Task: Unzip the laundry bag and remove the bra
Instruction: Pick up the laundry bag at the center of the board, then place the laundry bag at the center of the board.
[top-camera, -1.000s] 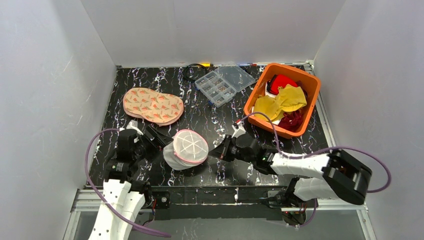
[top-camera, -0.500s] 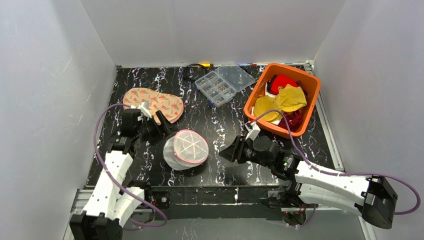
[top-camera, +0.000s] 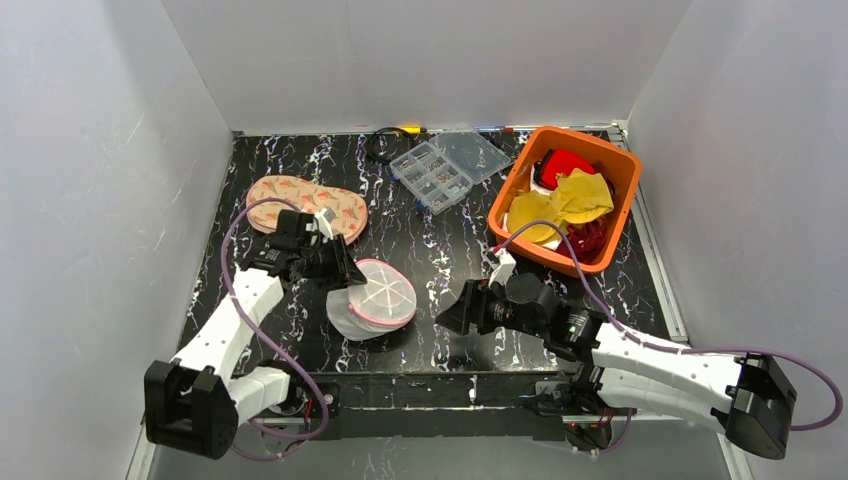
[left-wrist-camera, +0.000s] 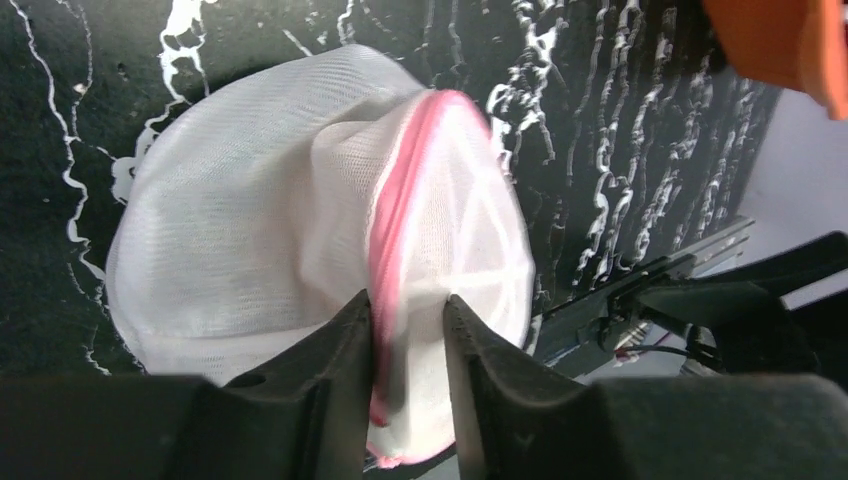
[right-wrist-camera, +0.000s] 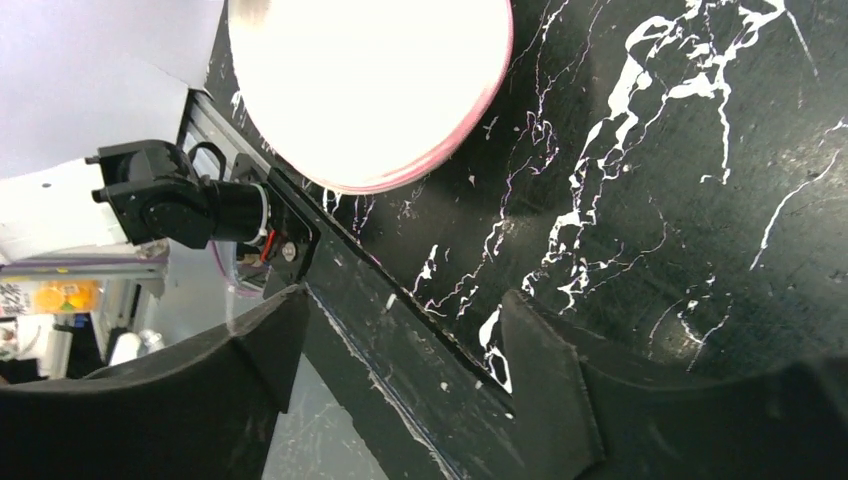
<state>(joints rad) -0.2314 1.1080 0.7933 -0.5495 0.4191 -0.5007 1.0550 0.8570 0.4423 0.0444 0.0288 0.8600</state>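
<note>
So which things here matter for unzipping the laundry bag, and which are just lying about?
Job: laundry bag; left gripper, pinching its pink rim; right gripper, open beside it.
Lying about: clear compartment box; orange bin of cloths; peach patterned piece; black cable.

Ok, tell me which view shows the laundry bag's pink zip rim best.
Left wrist: the zip rim runs close-up between the fingers of the left claw. Top external shows the whole laundry bag small, its rim a thin pink ring. Right wrist shows the bag washed out, with only a pink edge.
</note>
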